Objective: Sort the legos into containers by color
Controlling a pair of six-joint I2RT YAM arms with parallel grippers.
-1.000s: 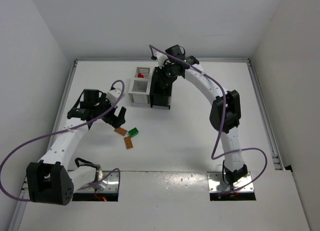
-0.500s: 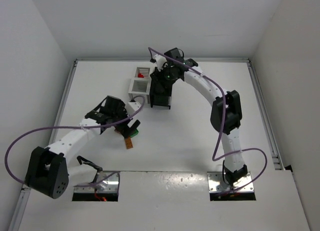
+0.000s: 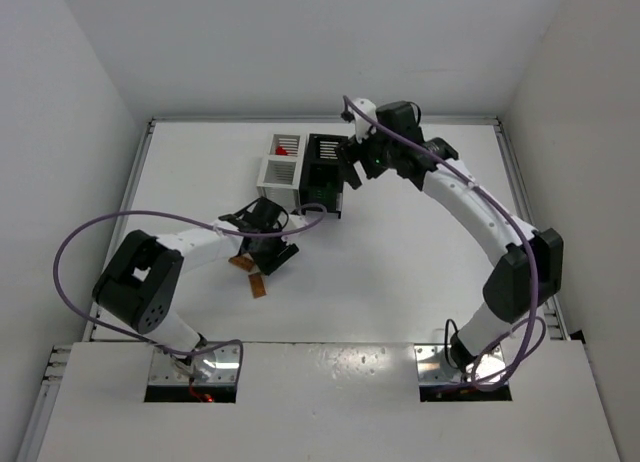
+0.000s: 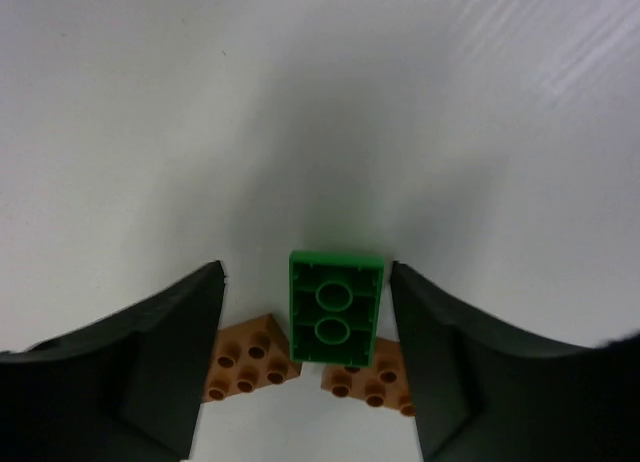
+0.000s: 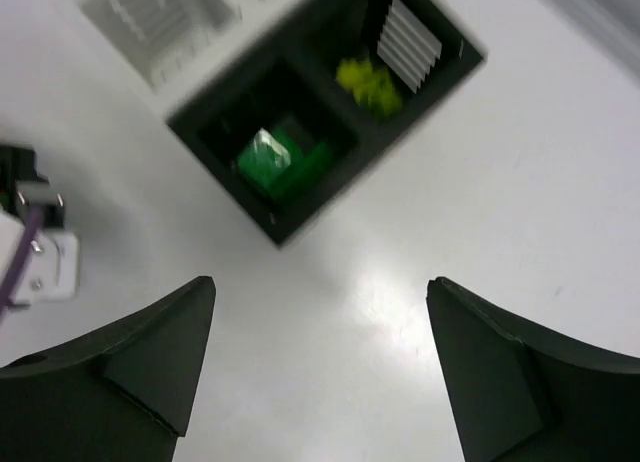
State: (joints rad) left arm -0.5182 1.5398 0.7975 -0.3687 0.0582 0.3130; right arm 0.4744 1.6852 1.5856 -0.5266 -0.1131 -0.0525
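Fingers of the left gripper (image 4: 305, 274) stand spread either side of the green brick (image 4: 335, 320), which lies underside up on the table (image 4: 300, 102). We see a clear gap on one side and near contact on the other, so we judge it bracketed for a pick, not yet pinched. Two orange bricks (image 4: 245, 367) crowd its near end, one by each finger, and could be nudged or caught on closing. The right gripper (image 5: 320, 282) hangs spread and empty to the right of the black bin (image 3: 322, 208), where green bricks (image 5: 268, 160) and yellow-green ones (image 5: 365, 77) occupy separate compartments. White bins (image 3: 278, 185) adjoin it, and one holds a red brick (image 3: 281, 151).
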